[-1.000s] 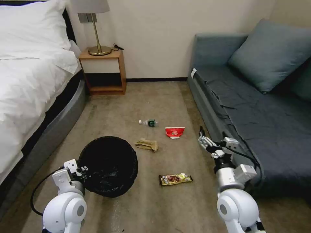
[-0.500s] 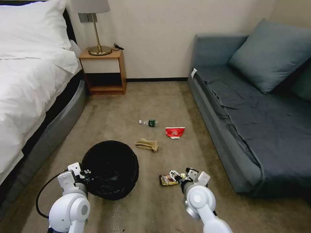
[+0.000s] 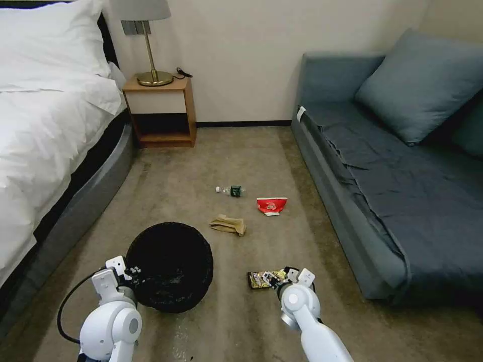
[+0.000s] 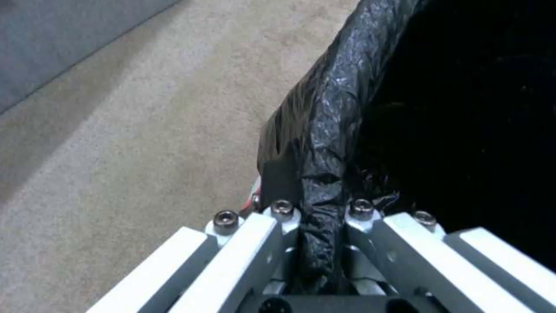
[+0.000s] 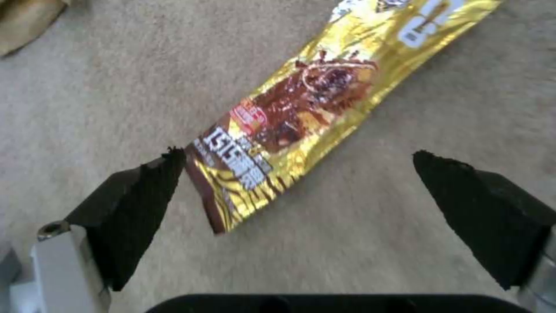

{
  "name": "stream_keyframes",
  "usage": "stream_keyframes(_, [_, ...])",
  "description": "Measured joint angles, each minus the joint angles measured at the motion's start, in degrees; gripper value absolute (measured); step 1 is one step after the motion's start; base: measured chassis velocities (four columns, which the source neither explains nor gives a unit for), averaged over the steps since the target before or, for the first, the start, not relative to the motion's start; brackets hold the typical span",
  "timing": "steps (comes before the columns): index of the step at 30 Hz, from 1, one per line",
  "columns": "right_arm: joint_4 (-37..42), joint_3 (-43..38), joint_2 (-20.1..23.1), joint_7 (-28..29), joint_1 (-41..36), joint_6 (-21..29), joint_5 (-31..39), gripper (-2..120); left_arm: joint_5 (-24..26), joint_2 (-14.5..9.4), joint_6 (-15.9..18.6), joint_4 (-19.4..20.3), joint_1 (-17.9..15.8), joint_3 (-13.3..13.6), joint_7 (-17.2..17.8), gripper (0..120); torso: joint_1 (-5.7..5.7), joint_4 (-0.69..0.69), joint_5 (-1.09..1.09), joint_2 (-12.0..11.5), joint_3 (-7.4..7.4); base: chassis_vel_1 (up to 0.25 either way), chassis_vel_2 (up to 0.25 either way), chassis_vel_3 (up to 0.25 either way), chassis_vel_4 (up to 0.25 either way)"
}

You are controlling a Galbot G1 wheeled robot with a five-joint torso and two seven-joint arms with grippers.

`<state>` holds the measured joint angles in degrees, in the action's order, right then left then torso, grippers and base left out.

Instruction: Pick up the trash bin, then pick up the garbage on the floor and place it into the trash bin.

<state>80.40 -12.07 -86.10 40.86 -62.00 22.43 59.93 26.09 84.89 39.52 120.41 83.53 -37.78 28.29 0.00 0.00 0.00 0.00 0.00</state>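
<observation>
Landmark for all places: the trash bin, lined with a black bag, sitting on the carpet floor in the lower left of the head view.

Bed lying to the left of the bin, its grey base running alongside. Nightstand with a brass lamp standing well beyond the bin, against the wall.

Left gripper sitting at the bin's near-left rim. In the left wrist view its jaws are closing on the bag-covered rim, one jaw outside the wall and one inside, the plastic pinched between them.

To the right of the bin and a little beyond it, the crumpled brown paper bag is lying flat. Farther beyond that, the clear bottle with a green label is resting on its side. The red-and-white carton is lying just right of the bottle, farther from the bin.

The snack wrapper is lying level with the bin's right side, near but apart. Right gripper hanging directly over the wrapper's right end. In the right wrist view its jaws are gaping wide, holding nothing, the black fingertips straddling the wrapper's near end, one tip just beside its edge.

Grey sofa with a cushion sitting well right of the bin.
</observation>
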Motion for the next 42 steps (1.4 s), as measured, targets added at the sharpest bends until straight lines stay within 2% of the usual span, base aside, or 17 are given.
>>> stream_keyframes(14, [-9.9,-1.2,-1.9,-2.9,4.0,-2.8,-4.5,100,0.0,-0.2,-0.4,0.2,0.3,-0.7,0.0,2,0.00,0.00,0.00,0.0,0.00,0.000,0.000,0.000,0.000])
stream_keyframes(36, [-16.2,-2.8,-4.2,-5.3,7.0,-5.6,-7.5,100,-0.3,-0.4,-0.6,0.6,0.7,-0.7,0.0,2,0.00,0.00,0.00,0.0,0.00,0.000,0.000,0.000,0.000])
stream_keyframes(39, [-17.0,-2.9,-4.3,-5.4,7.5,-6.0,-8.0,94,-0.3,-0.4,-0.6,0.4,0.5,-0.6,0.0,2,0.00,0.00,0.00,0.0,0.00,0.000,0.000,0.000,0.000])
stream_keyframes(42, [-17.7,-2.9,-4.4,-5.8,7.8,-6.3,-8.5,82,-0.3,-0.4,-0.6,0.2,0.4,-0.5,0.0,2,0.00,0.00,0.00,0.0,0.00,0.000,0.000,0.000,0.000])
